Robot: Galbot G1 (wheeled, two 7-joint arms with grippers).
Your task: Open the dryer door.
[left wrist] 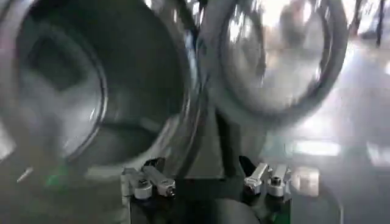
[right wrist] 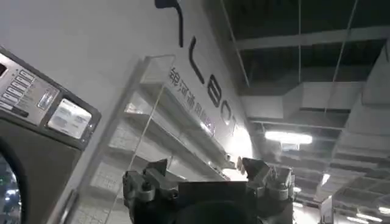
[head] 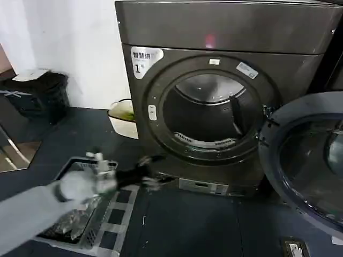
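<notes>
Dryer door (head: 308, 160) cut off at 3 o'clock and 5 o'clock edges of head view. Left gripper (head: 147, 174) smeared by blur near 7 o'clock, fingers unreadable there. Dryer (left wrist: 91, 91) drum blurred in left wrist view. Basket (head: 80, 227) contents unclear.

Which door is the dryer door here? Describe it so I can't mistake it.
Find the big dark dryer with the white "1" label and its steel drum exposed. The dryer door hangs swung open beside the opening on the robot's right: a large round porthole, dark rim facing out, tinted glass centre.
</notes>
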